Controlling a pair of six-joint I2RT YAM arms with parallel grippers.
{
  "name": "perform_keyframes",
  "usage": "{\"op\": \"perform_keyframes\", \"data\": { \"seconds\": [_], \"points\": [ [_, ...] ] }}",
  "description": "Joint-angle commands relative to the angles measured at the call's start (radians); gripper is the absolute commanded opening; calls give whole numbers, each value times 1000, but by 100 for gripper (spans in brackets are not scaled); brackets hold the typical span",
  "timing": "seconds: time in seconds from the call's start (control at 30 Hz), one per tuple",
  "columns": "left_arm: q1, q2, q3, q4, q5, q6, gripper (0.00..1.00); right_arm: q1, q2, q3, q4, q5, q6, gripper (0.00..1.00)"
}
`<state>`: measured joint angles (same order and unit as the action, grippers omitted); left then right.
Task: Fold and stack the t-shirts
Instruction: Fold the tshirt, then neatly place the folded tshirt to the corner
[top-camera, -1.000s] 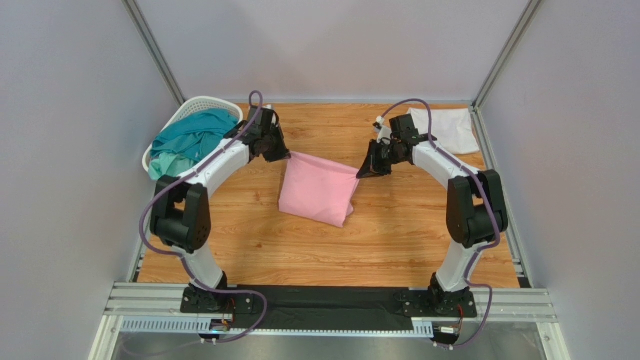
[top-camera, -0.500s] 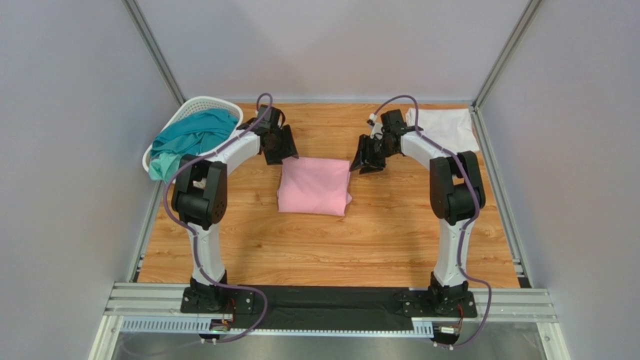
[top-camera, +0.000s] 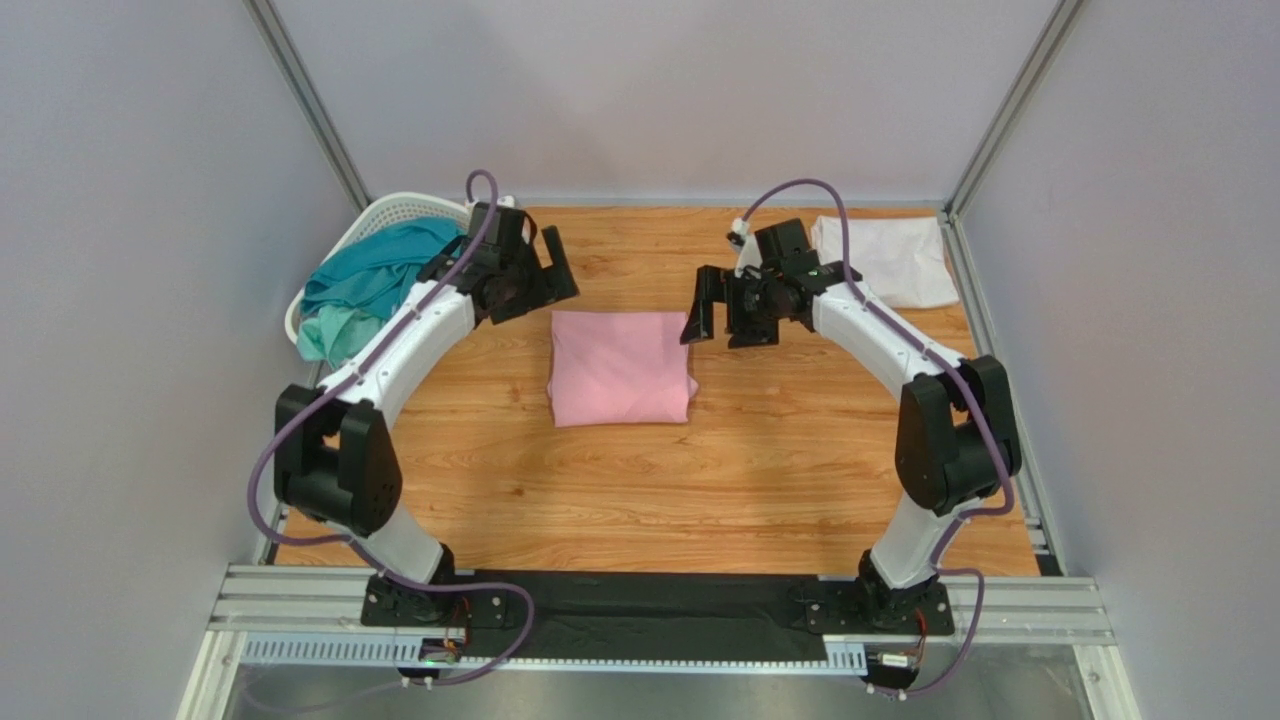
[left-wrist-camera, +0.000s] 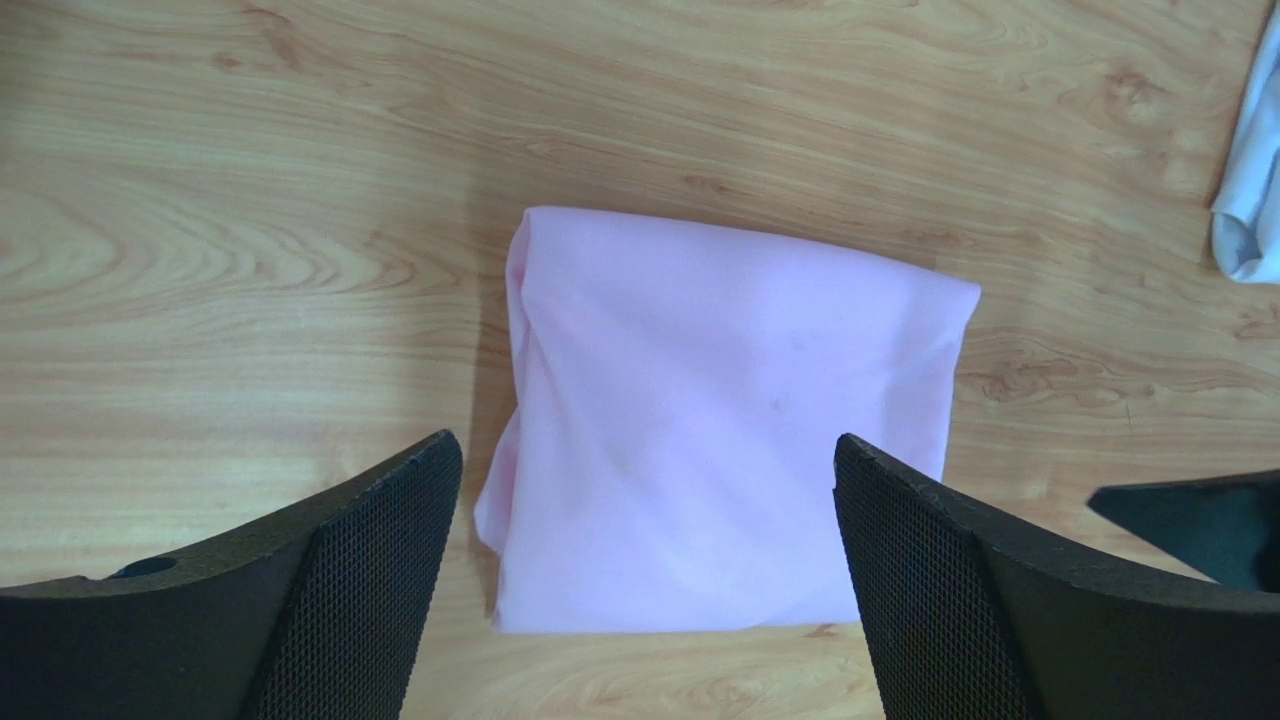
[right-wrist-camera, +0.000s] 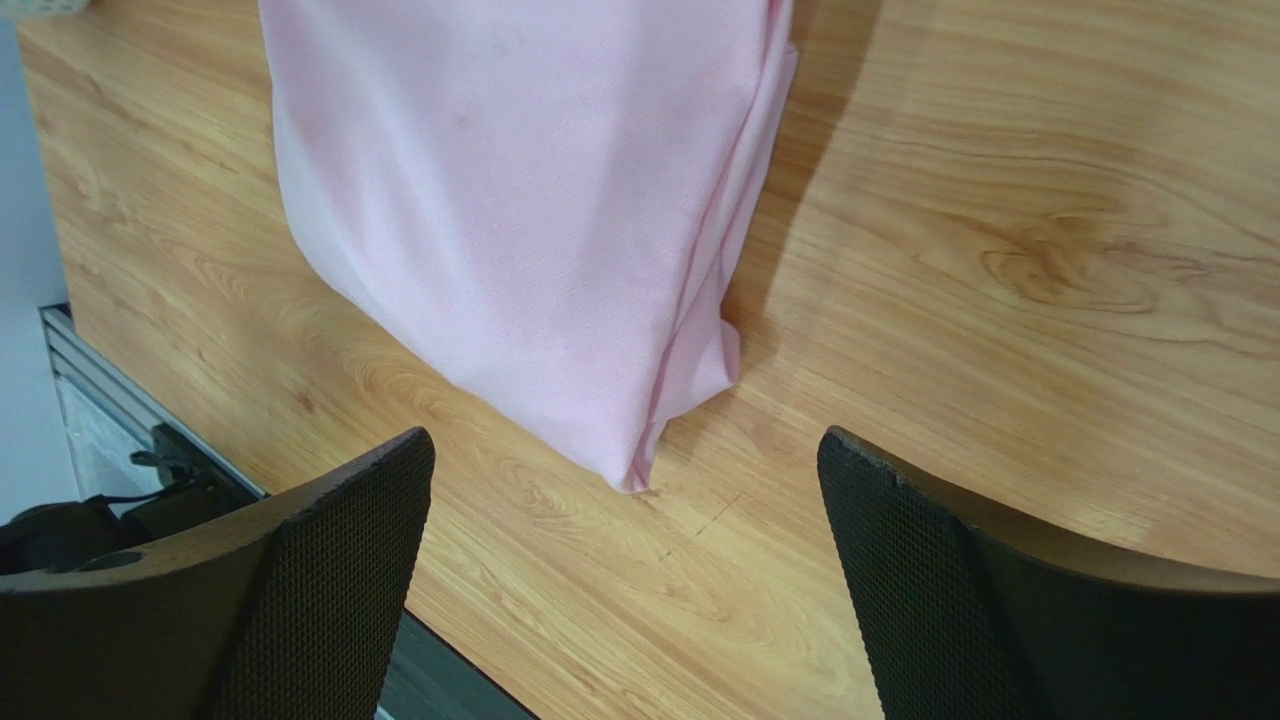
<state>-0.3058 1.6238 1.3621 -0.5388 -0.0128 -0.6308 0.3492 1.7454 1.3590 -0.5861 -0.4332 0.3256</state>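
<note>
Filling white basket (top-camera: 388, 212): teal t-shirt (top-camera: 373, 273)

Left arm (top-camera: 403, 342), right arm (top-camera: 884, 333) extended; jaws wide.

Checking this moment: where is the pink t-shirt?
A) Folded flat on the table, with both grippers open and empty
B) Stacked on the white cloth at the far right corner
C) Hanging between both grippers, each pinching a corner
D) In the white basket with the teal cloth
A: the pink t-shirt lies folded on the bare wooden table, while the left gripper and right gripper show spread fingers with nothing between them.
</note>
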Motion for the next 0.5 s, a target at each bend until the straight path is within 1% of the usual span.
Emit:
{"op": "perform_keyframes", "data": {
  "seconds": [0.0, 0.1, 0.13, 0.2, 0.23, 0.3, 0.37, 0.4, 0.47],
  "points": [
    [5, -109, -72, -36, -53, -7, 100, 77, 17, -18, 6, 137, 45, 100],
    [5, -206, -164, -43, -61, -24, 100, 131, 45, -9, 8, 266, 87, 98],
    [5, -229, -211, -47, -64, -35, 100, 143, 51, -11, 11, 308, 123, 96],
    [5, -297, -262, -53, -59, -46, 100, 178, 65, -15, 49, 387, 133, 92],
    [5, -320, -311, -55, -56, -50, 100, 183, 78, 3, 51, 390, 141, 87],
    [5, -381, -354, -56, -53, -60, 100, 194, 130, 28, 52, 405, 141, 84],
    [5, -438, -411, -59, -53, -64, 100, 203, 181, 63, 52, 428, 144, 79],
    [5, -453, -428, -59, -49, -60, 100, 205, 196, 74, 54, 430, 145, 78],
    [5, -490, -465, -66, -49, -52, 100, 211, 236, 103, 52, 432, 142, 71]
  ]
}}
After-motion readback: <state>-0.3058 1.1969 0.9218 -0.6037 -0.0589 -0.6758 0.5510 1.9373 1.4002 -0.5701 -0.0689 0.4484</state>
